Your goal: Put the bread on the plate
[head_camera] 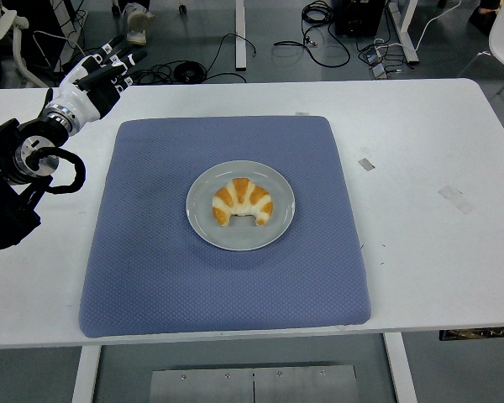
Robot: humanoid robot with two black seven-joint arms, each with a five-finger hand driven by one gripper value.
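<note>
A golden croissant (244,202) lies on the grey round plate (276,232), which sits in the middle of the blue mat (151,269). My left hand (101,77) is at the table's far left corner, well away from the plate, its mostly black fingers stretched out and holding nothing. The black left arm (17,168) runs down the left edge of the picture. No right arm shows.
Two bits of tape (366,164) (456,198) lie on the white table (437,252) right of the mat. Cables and desk legs cover the floor beyond the far edge.
</note>
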